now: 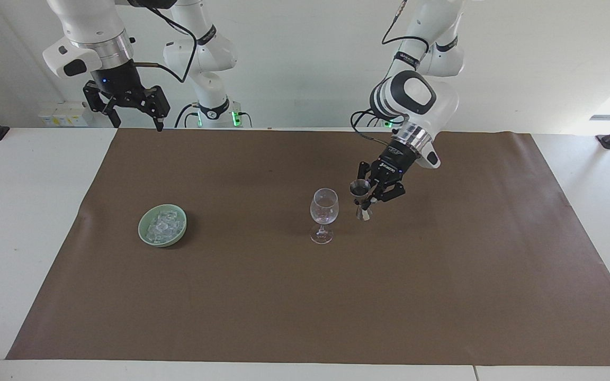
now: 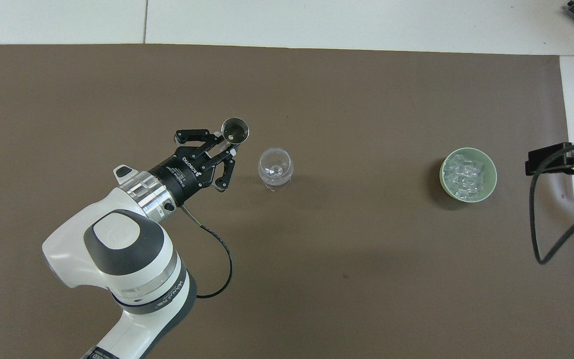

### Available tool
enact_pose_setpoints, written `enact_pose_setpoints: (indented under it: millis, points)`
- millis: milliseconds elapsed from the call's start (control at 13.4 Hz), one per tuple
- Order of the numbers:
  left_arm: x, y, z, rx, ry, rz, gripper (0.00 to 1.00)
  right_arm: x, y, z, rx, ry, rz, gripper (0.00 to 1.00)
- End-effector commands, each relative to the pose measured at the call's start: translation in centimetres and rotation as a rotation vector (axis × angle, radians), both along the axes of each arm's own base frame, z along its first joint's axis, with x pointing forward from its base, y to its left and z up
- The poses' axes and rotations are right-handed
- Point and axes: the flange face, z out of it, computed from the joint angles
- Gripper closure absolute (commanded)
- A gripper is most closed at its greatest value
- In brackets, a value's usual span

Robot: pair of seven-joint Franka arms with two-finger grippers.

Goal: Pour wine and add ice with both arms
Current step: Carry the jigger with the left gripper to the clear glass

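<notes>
A clear stemmed wine glass (image 1: pixel 324 207) stands upright mid-mat, also in the overhead view (image 2: pixel 275 167). My left gripper (image 1: pixel 370 198) is shut on a small metal jigger (image 1: pixel 360 197), holding it roughly upright over the mat, close beside the glass toward the left arm's end; the overhead view shows the gripper (image 2: pixel 225 146) and the jigger's open cup (image 2: pixel 234 130). The ice (image 1: pixel 163 223) is heaped in a pale green bowl (image 1: pixel 141 230) toward the right arm's end; both show in the overhead view, ice (image 2: pixel 466 175) and bowl (image 2: pixel 442 175). My right gripper (image 1: pixel 136 119) waits open and empty, high above the mat's edge by its base.
A brown mat (image 1: pixel 284 307) covers most of the white table (image 1: pixel 24 211). The right arm's black gripper part and cable (image 2: pixel 556 159) show at the overhead view's edge beside the bowl.
</notes>
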Motion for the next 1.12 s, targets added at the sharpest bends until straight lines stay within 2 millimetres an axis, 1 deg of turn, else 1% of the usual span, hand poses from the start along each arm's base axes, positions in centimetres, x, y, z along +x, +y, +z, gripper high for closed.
enact_pose_setpoints:
  millis: [0,150,449,1048]
  points:
    - [1.5,-1.1,-0.3,0.049,-0.027,-0.004,1.00,-0.6,-0.2,0.1,0.019,0.005,0.010,0.00]
    - [1.2,-2.8,-0.5,0.106,-0.048,-0.025,1.00,-0.6,-0.2,0.1,0.019,0.005,0.010,0.00]
    - [1.1,-3.1,-0.5,0.177,-0.113,-0.084,1.00,-0.6,-0.1,0.1,0.019,0.005,0.012,0.00]
    - [0.5,-3.7,-0.7,0.218,-0.191,-0.176,1.00,-0.6,-0.2,0.0,0.019,0.006,0.010,0.00]
